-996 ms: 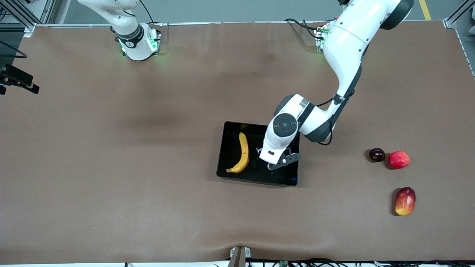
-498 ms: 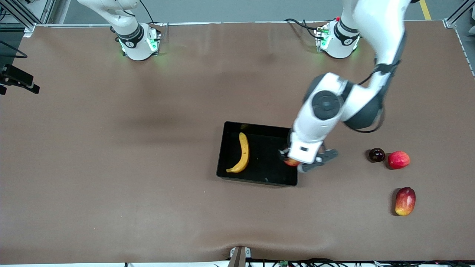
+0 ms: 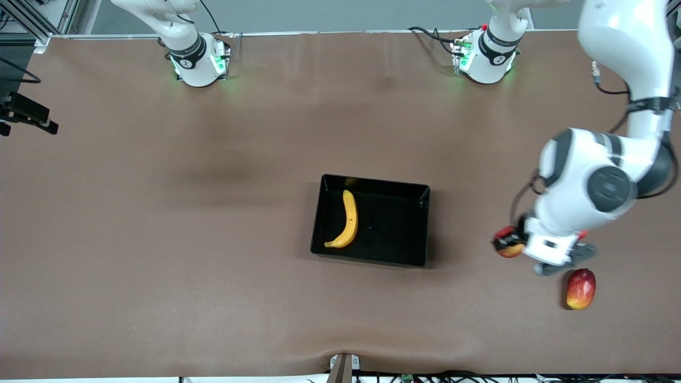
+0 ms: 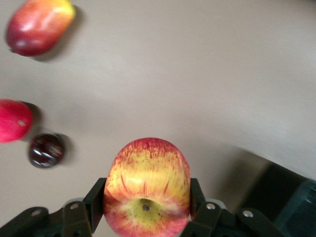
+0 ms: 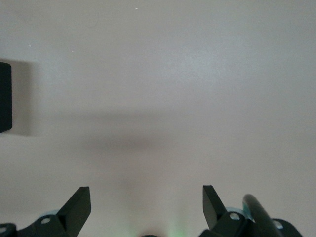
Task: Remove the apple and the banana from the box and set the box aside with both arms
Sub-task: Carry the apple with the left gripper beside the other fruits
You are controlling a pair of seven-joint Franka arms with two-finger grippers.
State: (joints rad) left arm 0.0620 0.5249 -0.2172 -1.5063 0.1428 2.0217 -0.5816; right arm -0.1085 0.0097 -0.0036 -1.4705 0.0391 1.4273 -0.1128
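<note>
The yellow banana (image 3: 347, 219) lies in the black tray (image 3: 396, 234) at the middle of the table. My left gripper (image 3: 509, 247) is shut on the red-and-yellow streaked apple (image 3: 506, 248) and holds it in the air over bare table, between the tray and the mango (image 3: 581, 288). In the left wrist view the apple (image 4: 146, 168) sits between the fingers of the left gripper (image 4: 146, 197), and a corner of the tray (image 4: 291, 202) shows. My right gripper (image 5: 146, 200) is open and empty over bare table; it shows at the left edge of the front view.
The left wrist view shows the mango (image 4: 39, 27), a plain red fruit (image 4: 12, 120) and a dark purple fruit (image 4: 45, 150) on the table; the left arm hides the last two in the front view. My right gripper hangs at the right arm's end.
My left gripper has swung from over the tray toward the left arm's end of the table, carrying the apple. It now covers the red and purple fruits. The banana and tray stayed put.
</note>
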